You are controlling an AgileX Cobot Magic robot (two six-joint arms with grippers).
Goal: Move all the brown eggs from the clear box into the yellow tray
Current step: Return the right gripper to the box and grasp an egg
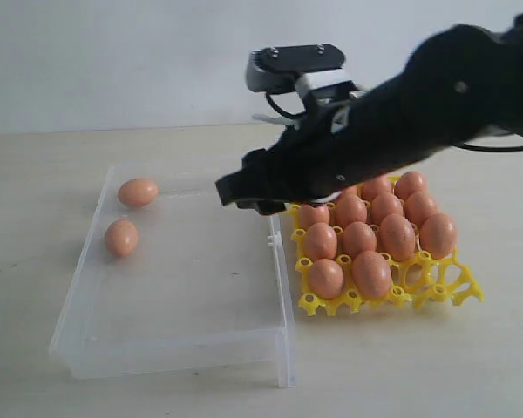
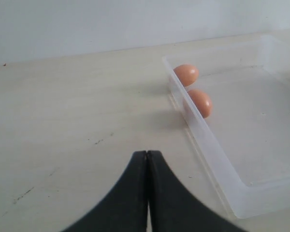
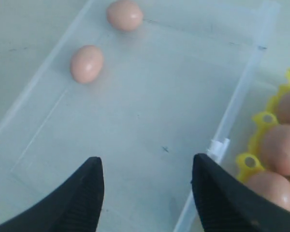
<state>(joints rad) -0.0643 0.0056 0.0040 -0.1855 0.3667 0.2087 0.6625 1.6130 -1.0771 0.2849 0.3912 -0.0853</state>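
two brown eggs (image 1: 138, 192) are seen in the clear box (image 1: 170, 353), both by its left wall: one at the far-left corner, 2nd (image 1: 121, 237) a bit nearer along that wall, not touching. the yellow tray (image 1: 458, 292) is set on the table (image 1: 35, 174) just beside the box's right wall, packed w/ eggs (image 1: 359, 238), far rows partly hidden by the arm (image 1: 436, 96). r gripper (image 1: 235, 196) is held over the box near its right wall, fingers part open, nothing btwn them. l gripper (image 2: 147, 155) is seen over bare table off the box's left side, fingers pressed together, nothing held
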